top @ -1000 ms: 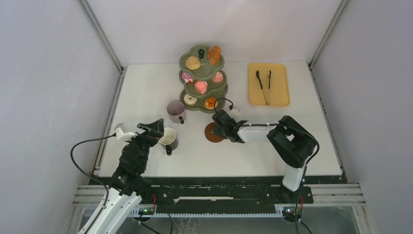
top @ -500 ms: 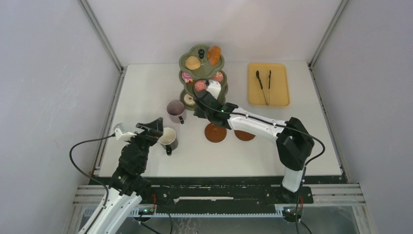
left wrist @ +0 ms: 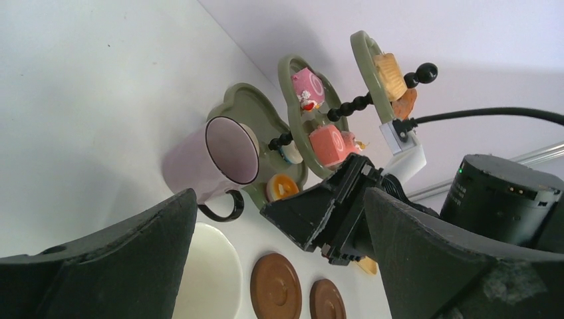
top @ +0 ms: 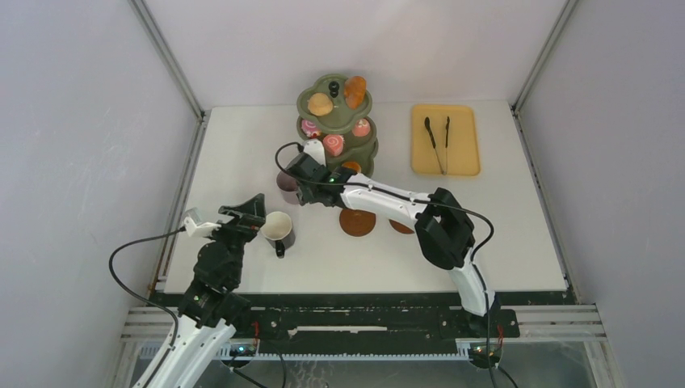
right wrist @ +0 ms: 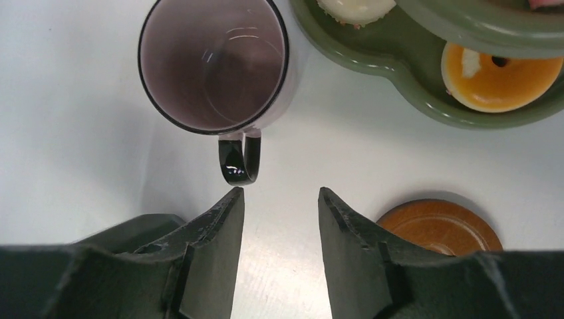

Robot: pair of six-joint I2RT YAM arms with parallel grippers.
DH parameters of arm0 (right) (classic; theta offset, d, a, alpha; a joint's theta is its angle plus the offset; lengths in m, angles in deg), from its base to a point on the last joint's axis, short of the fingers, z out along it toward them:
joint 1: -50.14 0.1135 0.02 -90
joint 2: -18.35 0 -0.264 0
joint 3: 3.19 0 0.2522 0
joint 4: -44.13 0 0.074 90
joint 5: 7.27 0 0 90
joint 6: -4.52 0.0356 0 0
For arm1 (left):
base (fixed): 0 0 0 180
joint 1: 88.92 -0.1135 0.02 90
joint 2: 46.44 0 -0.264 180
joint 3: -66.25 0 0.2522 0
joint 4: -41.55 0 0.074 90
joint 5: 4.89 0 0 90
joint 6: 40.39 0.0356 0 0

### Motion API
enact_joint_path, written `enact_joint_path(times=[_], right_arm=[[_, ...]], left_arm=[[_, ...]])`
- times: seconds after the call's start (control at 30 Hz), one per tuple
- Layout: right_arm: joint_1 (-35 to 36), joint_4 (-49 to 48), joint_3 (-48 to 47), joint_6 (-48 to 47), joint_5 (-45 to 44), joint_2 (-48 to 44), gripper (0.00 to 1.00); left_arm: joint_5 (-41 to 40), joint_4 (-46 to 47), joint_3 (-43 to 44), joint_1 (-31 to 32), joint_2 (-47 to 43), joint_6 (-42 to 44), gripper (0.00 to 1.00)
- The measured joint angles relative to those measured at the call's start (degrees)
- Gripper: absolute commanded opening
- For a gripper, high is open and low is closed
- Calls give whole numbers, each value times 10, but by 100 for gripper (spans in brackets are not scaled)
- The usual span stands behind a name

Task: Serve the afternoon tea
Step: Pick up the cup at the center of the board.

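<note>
Top camera high behind the bases, looking down on whole table (top: 242,153), left wrist low, facing about 2 o'clock, right wrist close, straight down, all share mauve cup (right wrist: 213,66), green stand (top: 338,111).

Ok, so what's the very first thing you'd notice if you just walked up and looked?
Probably the green three-layer cake stand at the back middle of the table, loaded with pink cakes, buns and donuts. Next, the long right arm stretched across to the purple mug in front of the stand, its open jaws hovering right by the mug's handle.
</note>
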Motion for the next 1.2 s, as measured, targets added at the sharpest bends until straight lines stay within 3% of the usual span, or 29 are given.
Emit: enact_joint_path(times=[0.27, 1.2], right_arm=[[1, 28, -79, -40, 15, 50, 54], [-14, 33, -129, -81, 84, 137, 53]], left_arm=[[-1, -3, 0, 0, 0, -9, 100], [-21, -10, -2, 0, -7, -19, 100]])
